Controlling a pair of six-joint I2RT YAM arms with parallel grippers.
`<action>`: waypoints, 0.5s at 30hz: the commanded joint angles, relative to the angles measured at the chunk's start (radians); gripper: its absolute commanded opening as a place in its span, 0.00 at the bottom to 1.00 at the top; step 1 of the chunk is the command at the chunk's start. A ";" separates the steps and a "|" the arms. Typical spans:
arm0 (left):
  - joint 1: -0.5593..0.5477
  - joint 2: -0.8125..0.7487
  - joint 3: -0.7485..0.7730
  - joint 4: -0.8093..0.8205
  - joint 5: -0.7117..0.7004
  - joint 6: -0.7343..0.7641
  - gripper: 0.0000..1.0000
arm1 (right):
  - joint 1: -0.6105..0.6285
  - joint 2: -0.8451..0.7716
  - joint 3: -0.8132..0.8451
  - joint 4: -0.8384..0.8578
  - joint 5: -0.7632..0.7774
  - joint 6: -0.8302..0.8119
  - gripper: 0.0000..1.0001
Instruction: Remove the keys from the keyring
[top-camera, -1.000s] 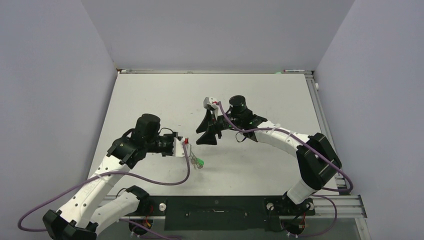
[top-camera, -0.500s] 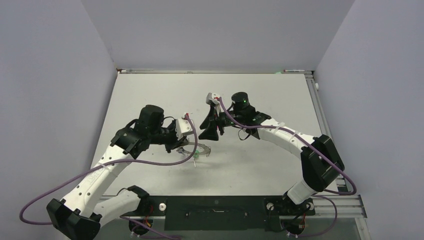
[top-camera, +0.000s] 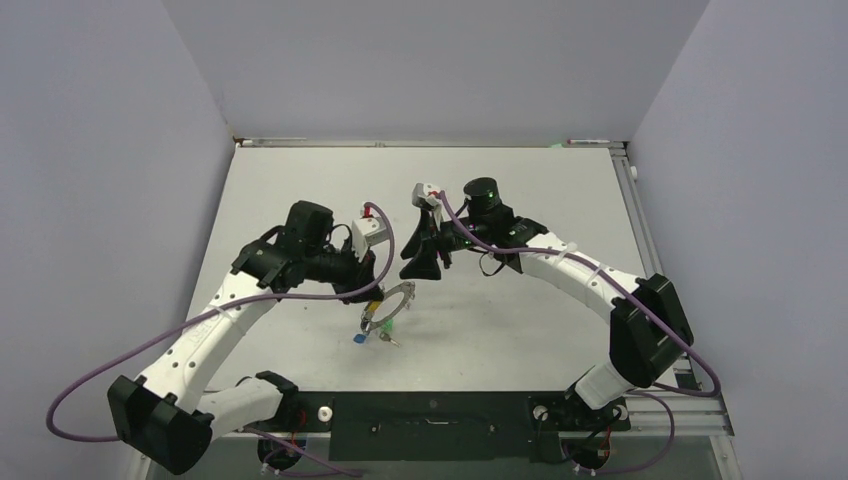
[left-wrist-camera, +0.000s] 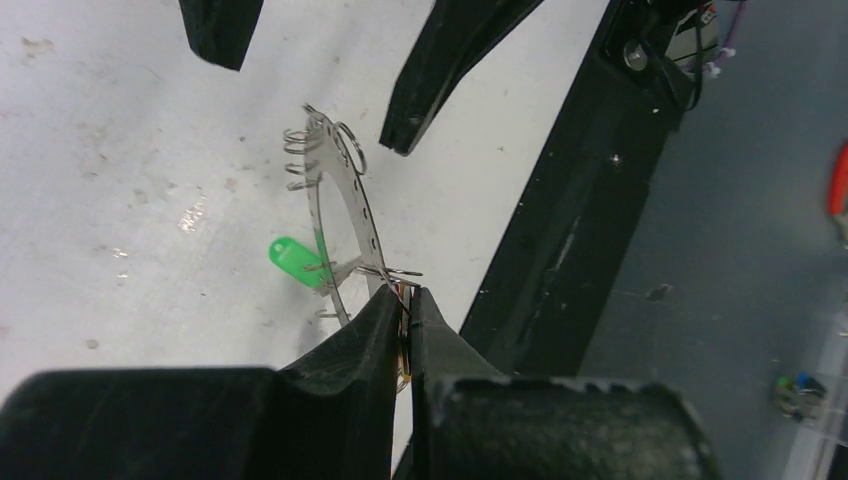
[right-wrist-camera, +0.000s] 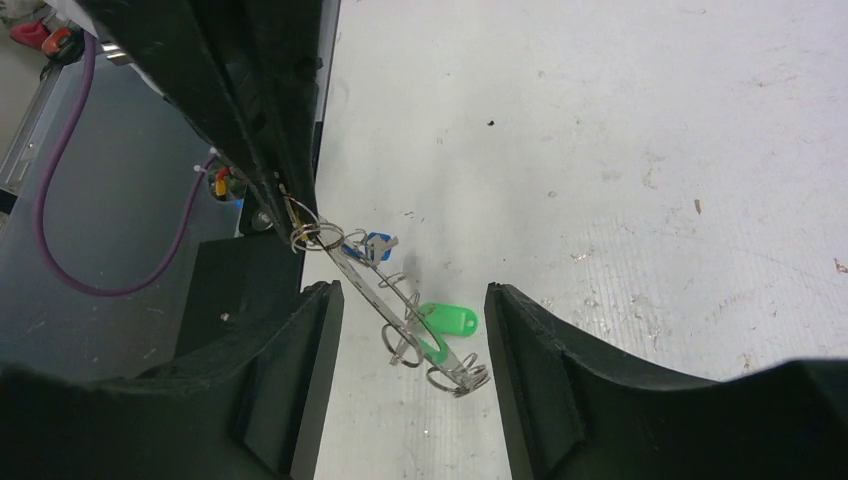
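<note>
- The left wrist view looks closest. The left gripper (left-wrist-camera: 405, 300) has its two black fingers pressed together, pinching the rim of the keyring (left-wrist-camera: 340, 215).
- Only this view shows the row of small punched holes along the thin grey metal disc, which is seen almost edge-on.
- A green key (left-wrist-camera: 295, 260) with a glossy, rounded plastic head hangs off the disc's lower side. No blue key shows here.
- The right wrist view adds a blue key (right-wrist-camera: 375, 243), tiny and hung from a loop close to the left gripper's pinch.
- The right gripper (right-wrist-camera: 408, 288) stands with its jaws apart. The keyring runs slantwise down the gap between them, and I cannot see it touching either finger.
- Thin wire loops (right-wrist-camera: 455, 378) cluster at the disc's free end. They look like coiled split rings, bright against the matt black fingers.
- The top view alone shows the whole layout. The ring is tilted over the middle of the table (top-camera: 520, 330), held at the left gripper's tip, with the green and blue heads dangling on its near side.
- Whether those heads rest on the table, I cannot tell.
- The table is a white, scuffed and speckled sheet. Its near edge is a black frame, and a purple cable (right-wrist-camera: 90, 270) loops beyond it.
</note>
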 joint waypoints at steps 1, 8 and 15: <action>0.019 0.071 0.076 -0.079 0.138 -0.101 0.00 | -0.006 -0.069 0.040 -0.071 -0.032 -0.071 0.55; 0.073 0.164 0.026 -0.109 0.394 -0.258 0.00 | -0.005 -0.082 -0.028 0.007 -0.047 -0.006 0.53; 0.197 0.176 -0.068 0.073 0.627 -0.520 0.00 | 0.008 -0.086 -0.057 0.092 -0.060 0.057 0.52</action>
